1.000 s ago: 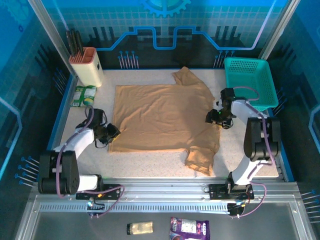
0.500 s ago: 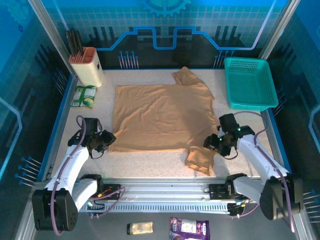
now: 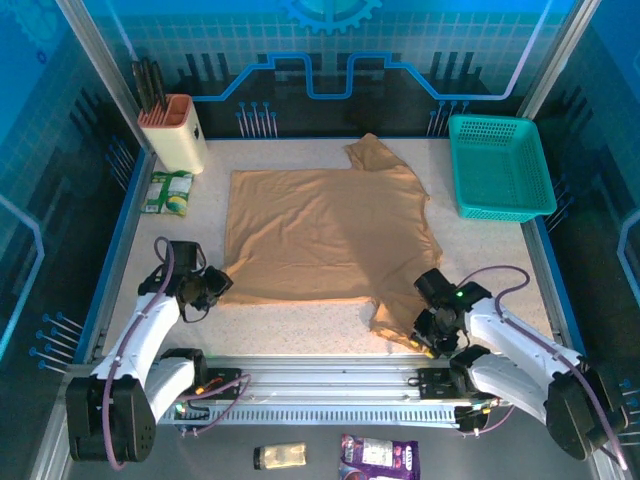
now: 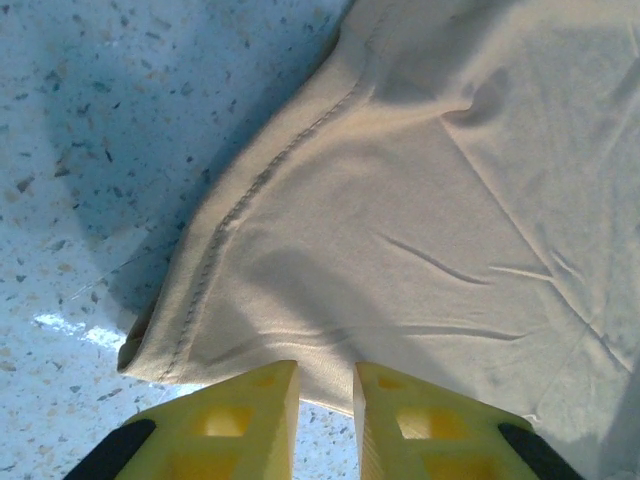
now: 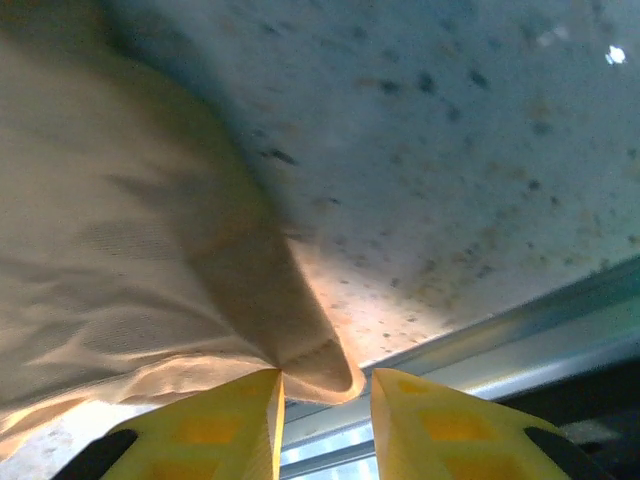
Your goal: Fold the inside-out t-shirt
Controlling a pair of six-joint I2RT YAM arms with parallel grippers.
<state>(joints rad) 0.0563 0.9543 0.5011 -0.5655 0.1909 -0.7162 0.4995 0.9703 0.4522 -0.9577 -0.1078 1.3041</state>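
You are at the grasping step. Your left gripper (image 4: 326,372) hovers just above the near corner of the shirt (image 3: 325,235), which lies spread flat ahead of it. The jaws of your right gripper (image 5: 325,378) stand apart around the sleeve (image 5: 312,355) tip, not clamped. Next, I judge, you must close both grippers and then lift both corners together.

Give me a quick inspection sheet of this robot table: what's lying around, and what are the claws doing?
Surface: pale speckled table; stains: nothing seen.
Job's things: tan t-shirt spread flat, its near sleeve bunched by the front edge.
Clutter: knife block and green packet rear left; teal basket rear right; a small jar and a packet in front of the rail.
Claws: left claw nearly closed, hovering just above the shirt's near left corner; right claw jaws apart around the near sleeve's tip.
Cables: purple cables along both arms, off the shirt.
Surroundings: blue walls.
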